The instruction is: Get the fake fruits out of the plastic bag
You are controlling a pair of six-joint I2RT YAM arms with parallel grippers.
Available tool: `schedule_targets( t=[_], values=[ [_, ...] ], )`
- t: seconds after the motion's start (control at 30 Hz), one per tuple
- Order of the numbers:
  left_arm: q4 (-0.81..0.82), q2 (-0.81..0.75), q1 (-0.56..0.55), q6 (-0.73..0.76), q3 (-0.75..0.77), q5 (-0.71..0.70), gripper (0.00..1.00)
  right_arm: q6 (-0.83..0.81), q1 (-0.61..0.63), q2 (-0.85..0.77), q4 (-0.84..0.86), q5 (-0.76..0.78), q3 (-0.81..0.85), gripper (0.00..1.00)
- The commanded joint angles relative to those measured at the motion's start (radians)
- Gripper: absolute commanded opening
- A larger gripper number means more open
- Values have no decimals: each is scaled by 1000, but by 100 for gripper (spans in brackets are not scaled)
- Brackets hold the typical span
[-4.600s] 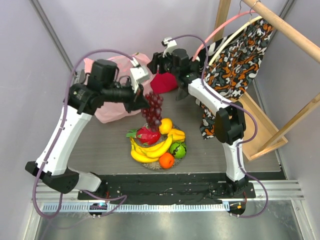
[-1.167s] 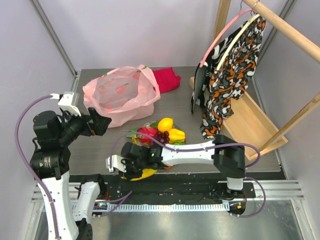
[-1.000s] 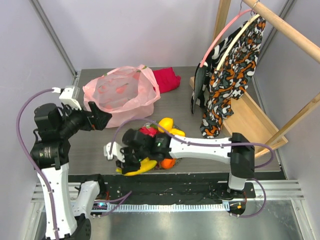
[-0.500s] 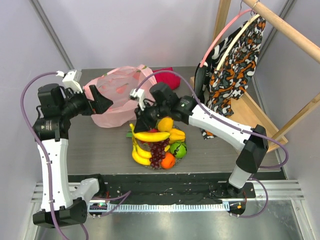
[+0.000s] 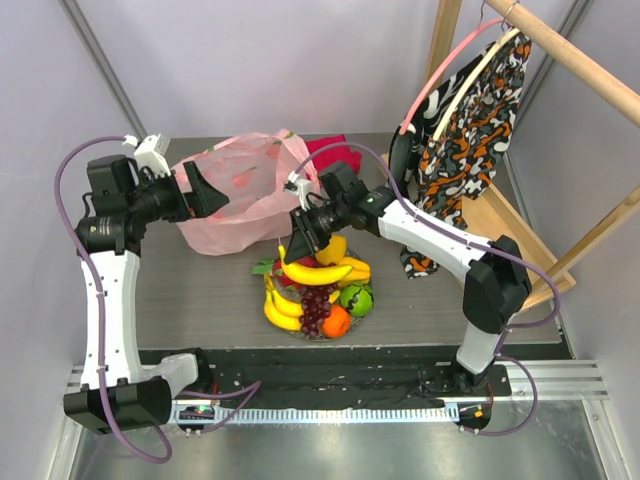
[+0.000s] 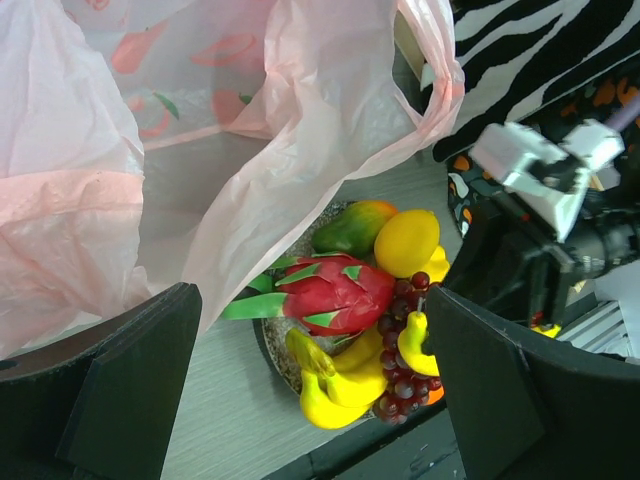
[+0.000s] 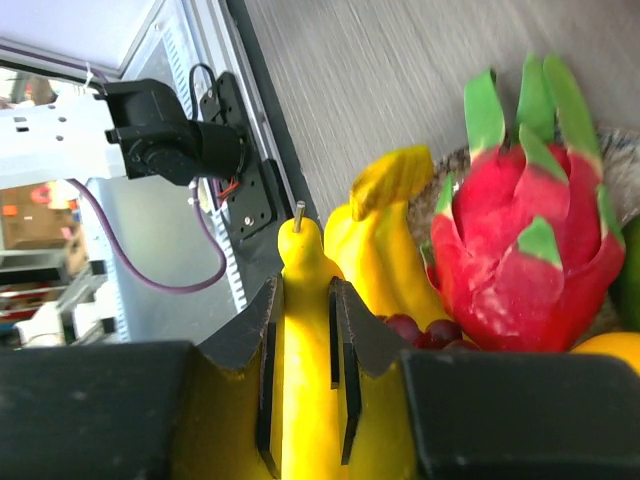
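The pale pink plastic bag (image 5: 240, 200) lies crumpled at the back left, and it fills the upper left wrist view (image 6: 200, 140). My left gripper (image 5: 203, 190) hovers open by the bag's left side, with nothing between its fingers (image 6: 130, 390). My right gripper (image 5: 303, 243) is shut on a yellow banana (image 5: 316, 272) (image 7: 305, 340) just above the fruit pile. Piled on the plate (image 6: 268, 345) are bananas (image 5: 280, 308), dark grapes (image 5: 318, 306), an orange (image 5: 335, 321), a small watermelon (image 5: 356, 297), a dragon fruit (image 7: 520, 240) and a mango (image 6: 352, 228).
A folded red cloth (image 5: 332, 153) lies behind the bag. At the right, a wooden rack (image 5: 505, 245) carries a patterned garment (image 5: 465, 135) on a pink hanger, close to my right arm's elbow. The black base rail (image 5: 330, 372) runs along the near edge.
My right arm has swung from the near left edge up over the plate, carrying the banana. My left arm has lowered a little and moved left, now open.
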Motion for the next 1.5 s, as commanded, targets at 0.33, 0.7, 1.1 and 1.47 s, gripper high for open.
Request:
schedule_targets(
  t=[0.33, 0.7, 1.1, 1.47],
  values=[
    [57, 16, 5, -5, -11, 25, 100, 61, -105, 81, 78, -100, -71, 23],
    [60, 16, 4, -4, -11, 28, 100, 133, -122, 62, 144, -125, -65, 74],
    [69, 10, 5, 1, -16, 35, 100, 101, -125, 4, 135, -59, -19, 87],
    [21, -53, 10, 85, 41, -302, 100, -47, -139, -149, 20, 785, 81, 100]
  ],
)
